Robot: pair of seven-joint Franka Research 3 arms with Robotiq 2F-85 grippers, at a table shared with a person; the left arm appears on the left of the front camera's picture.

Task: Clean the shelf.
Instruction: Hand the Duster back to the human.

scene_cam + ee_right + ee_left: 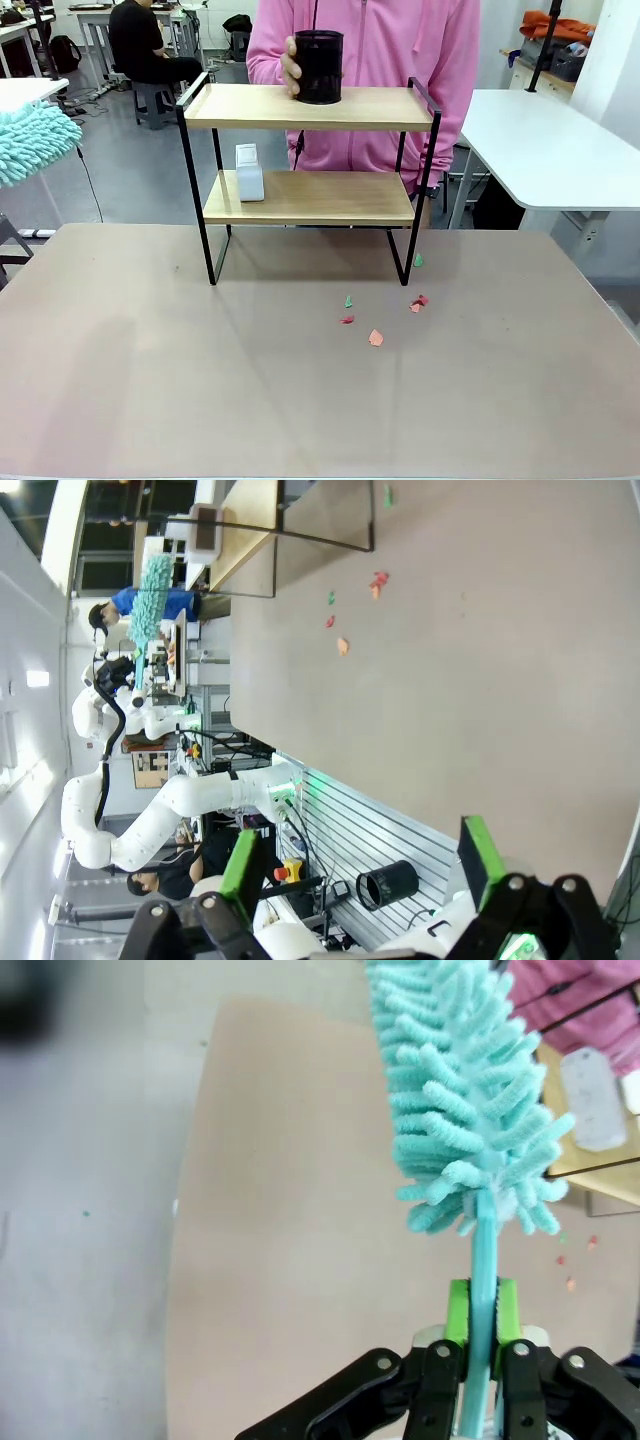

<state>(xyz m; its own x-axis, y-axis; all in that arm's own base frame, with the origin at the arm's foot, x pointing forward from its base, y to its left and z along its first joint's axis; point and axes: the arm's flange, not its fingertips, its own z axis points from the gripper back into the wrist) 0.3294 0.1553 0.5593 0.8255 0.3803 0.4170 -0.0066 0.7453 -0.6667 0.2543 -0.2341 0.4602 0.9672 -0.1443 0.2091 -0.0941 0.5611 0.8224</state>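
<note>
- Front view: even, bright indoor light, sharp across the frame. Soft shadow under the shelf [308, 165] falling toward the bottom of the frame on the table [150, 380]; faint sheen lower left.
- Left wrist view: duster [465, 1090] in focus, slightly overexposed at the tips. Upper left corner dark and blurred; floor on the left soft. Wide-angle bend at the right edge.
- Right wrist view: rolled sideways, strong fisheye stretch. Bright blown-out ceiling lights along the left edge; tabletop evenly lit, slightly soft.

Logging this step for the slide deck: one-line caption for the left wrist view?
Left claw shut on teal duster, raised above the table near the shelf.
</note>
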